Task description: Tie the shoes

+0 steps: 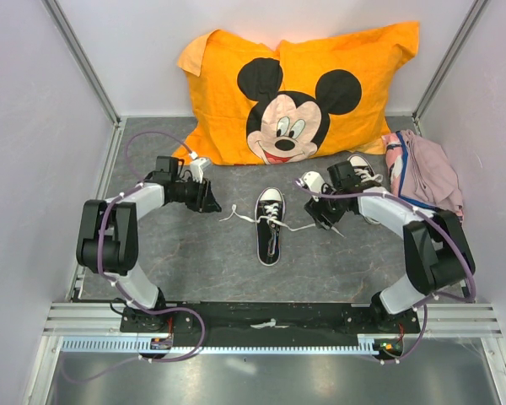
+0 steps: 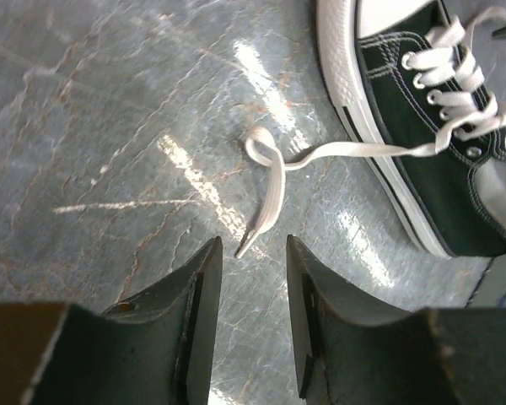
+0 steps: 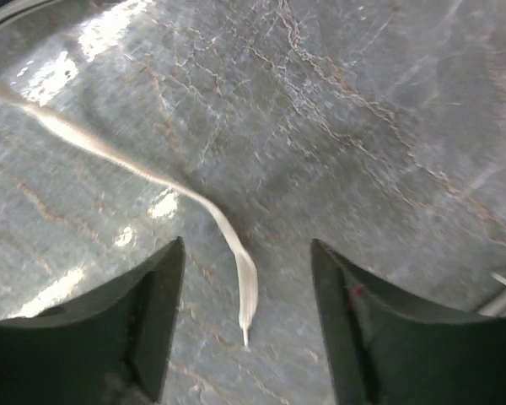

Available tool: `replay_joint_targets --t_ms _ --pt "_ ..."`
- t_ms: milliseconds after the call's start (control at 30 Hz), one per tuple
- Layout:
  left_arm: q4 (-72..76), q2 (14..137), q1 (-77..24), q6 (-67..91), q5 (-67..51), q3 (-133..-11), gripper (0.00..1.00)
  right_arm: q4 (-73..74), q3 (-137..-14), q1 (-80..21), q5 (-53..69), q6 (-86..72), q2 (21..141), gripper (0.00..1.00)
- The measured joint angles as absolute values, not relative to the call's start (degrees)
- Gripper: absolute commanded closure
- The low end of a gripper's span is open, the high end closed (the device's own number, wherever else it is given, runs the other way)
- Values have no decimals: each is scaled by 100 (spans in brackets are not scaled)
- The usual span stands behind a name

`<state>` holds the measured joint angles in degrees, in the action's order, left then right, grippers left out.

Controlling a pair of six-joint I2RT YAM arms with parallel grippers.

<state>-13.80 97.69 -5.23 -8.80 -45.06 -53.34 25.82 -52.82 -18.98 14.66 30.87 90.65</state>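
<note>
Both sets of jaws are low over the desk (image 1: 194, 261), one on each side of the middle shoe (image 1: 270, 228). It lies toe cap away from the bases w/ its laces untied and splayed out L and R. The second shoe (image 1: 314, 181) sits just beyond the right arm (image 1: 388, 211), partly hidden by it, over toward the pink cloth (image 1: 426, 173).

Left wrist cam: the left jaws are apart w/ a narrow gap and nothing in them. The left lace end (image 2: 266, 198) curls into a small loop on the desk, and its tip points right at that gap.

Right wrist cam: the right jaws are apart too, and wider. The right lace end (image 3: 135, 164) runs in btw the fingers (image 3: 164, 312), flat on the surface, not pinched.

So the step, as I read it, is picking up both lace ends; the tying itself is not yet begun. To do it well:
- Go straight down so the pads straddle the lace.
- Close a bit back from the tip, not on it, or it prob. slips out on the first pull.
- The lace is flat and limp on the desk, so the fingertips likely need to touch down before closing.
- The left side looks to need a small nudge fwd first.
- Lift gently and evenly. The shoe looks light and may drag or tip if one lace gets yanked.
</note>
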Motion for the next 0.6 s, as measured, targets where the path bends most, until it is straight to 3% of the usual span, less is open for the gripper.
replay_joint_targets --t_ms 200,400,600 --pt "-1511 9450 -1116 -2108 -4086 -5330 54 2646 -5063 -1896 1479 3343 8416 17" --pt "-1632 9496 -1848 -2794 -3448 -5336 54 2689 -4864 -1896 1400 3518 8409 18" --pt "-1675 9806 -2399 -3197 -2689 -5402 65 2613 -4814 -1896 1177 3581 8589 21"
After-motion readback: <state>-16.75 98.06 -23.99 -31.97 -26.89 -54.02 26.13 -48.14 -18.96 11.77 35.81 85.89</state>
